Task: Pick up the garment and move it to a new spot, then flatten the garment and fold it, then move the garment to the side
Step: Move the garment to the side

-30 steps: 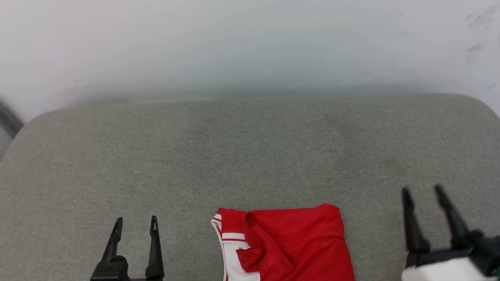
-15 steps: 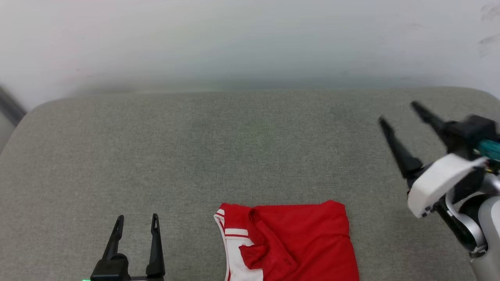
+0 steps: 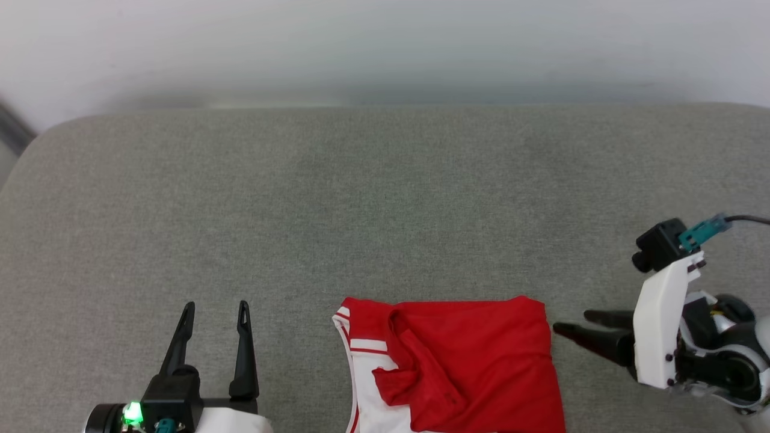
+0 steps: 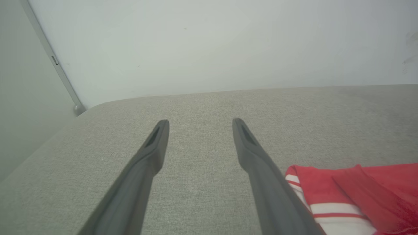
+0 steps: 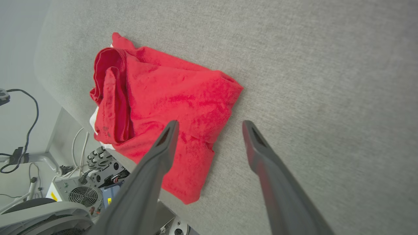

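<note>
Both apart, we note: left end effector (image 3: 216, 305) empty over table (image 3: 385, 198); right end effector (image 3: 571, 320) empty, just beside folded garment (image 3: 475, 355).

Left claw (image 3: 216, 305), right claw (image 3: 570, 320): both agape

I'm working in what looks like a robotics lab or test room, not a home: a grey cloth-covered table (image 3: 385, 198) stands against a bare white wall (image 3: 385, 42), and below the table's edge I see an electronics box (image 5: 65, 191) with a cooling fan (image 5: 78, 195), loose cables (image 5: 37, 112) and a grey metal stand (image 5: 36, 159)
</note>
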Motion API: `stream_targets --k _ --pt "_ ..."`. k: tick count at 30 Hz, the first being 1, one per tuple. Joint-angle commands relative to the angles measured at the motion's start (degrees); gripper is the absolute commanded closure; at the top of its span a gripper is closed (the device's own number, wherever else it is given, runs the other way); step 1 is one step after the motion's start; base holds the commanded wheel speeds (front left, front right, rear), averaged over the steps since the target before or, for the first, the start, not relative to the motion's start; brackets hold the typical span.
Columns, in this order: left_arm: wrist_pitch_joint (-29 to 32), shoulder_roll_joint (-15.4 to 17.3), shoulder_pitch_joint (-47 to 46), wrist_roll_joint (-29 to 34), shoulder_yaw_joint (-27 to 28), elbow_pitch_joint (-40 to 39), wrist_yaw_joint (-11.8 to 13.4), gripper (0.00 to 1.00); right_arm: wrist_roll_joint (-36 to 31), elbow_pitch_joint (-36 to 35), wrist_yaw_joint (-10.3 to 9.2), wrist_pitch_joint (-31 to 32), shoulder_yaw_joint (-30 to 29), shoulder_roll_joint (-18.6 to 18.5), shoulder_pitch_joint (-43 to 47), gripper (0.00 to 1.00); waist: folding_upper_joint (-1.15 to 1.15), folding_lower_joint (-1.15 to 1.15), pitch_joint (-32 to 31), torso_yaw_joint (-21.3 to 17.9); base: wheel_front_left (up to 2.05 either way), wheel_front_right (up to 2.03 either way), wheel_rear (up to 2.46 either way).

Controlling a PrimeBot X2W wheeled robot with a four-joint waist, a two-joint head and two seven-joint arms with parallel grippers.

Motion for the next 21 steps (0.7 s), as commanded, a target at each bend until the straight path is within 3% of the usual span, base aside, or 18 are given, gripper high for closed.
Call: stream_targets --k 1,9,15,19,20,21 --pt "-0.14 -0.05 -1.13 0.06 -0.16 -0.21 -0.33 0.0 1.44 0.8 -0.03 0.17 0.67 0.88 0.68 0.0 0.0 0.0 1.42 0.52 0.0 0.0 0.0" --pt "-0.14 -0.12 -3.87 0.26 -0.49 -0.32 -0.86 0.0 4.09 6.24 -0.03 -1.91 5.33 5.15 0.24 0.0 0.0 0.0 5.65 1.93 0.0 0.0 0.0" --pt "-0.14 -0.15 -5.65 0.32 -1.06 0.01 -0.95 0.0 0.42 13.3 -0.12 -2.17 14.01 6.18 1.76 0.0 0.0 0.0 7.73 3.19 0.0 0.0 0.0" --pt "-0.14 -0.18 -5.68 0.2 -1.16 0.16 -0.72 0.0 -0.91 16.15 -0.43 -4.87 16.45 6.51 1.47 0.0 0.0 0.0 7.96 3.5 0.0 0.0 0.0" --pt "-0.14 -0.19 -5.63 0.16 -1.16 0.17 -0.64 0.0 -0.96 16.8 -0.44 -6.17 16.78 6.61 1.22 0.55 0.0 0.0 7.95 3.51 0.0 0.0 0.0" --pt "-0.14 -0.21 -5.56 0.14 -1.2 0.23 -0.59 0.0 -0.67 17.12 -0.45 -7.01 17.31 6.74 0.78 1.0 0.0 0.0 7.83 3.56 0.0 0.0 0.0"
